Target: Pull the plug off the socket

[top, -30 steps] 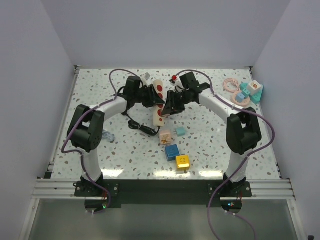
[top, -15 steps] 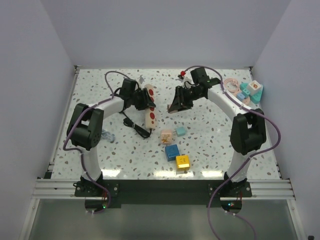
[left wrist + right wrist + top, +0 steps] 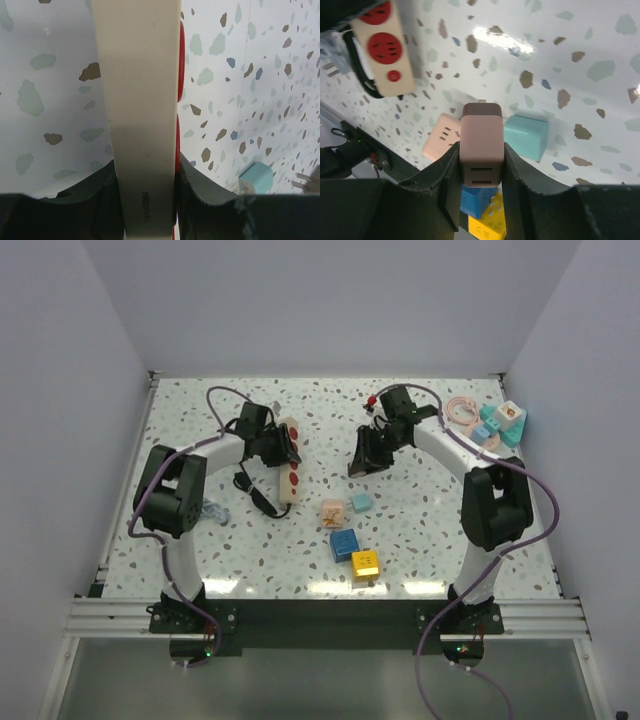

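While the left gripper [image 3: 286, 448] is clamping its jaws across the far half of the socket [image 3: 290, 480], the right gripper [image 3: 363, 458] is gripping the plug [image 3: 481, 132] between its fingers [image 3: 449, 167], well apart from the strip and to its right. The plug, a dusty-pink block with a darker end, is sitting with its long axis along the fingers. Its dark end is pointing away from the wrist, and two slots are showing on the face nearest that camera. The socket's long axis is running near to far across the counter [image 3: 430, 530], with its red outlet faces showing from above. A black cord [image 3: 256, 490] is coiling just beside its near end. A pink cube [image 3: 332, 510], a teal cube [image 3: 361, 502], a blue cube [image 3: 344, 543] and a yellow cube [image 3: 365, 562] are sitting on the counter nearer the arm bases.
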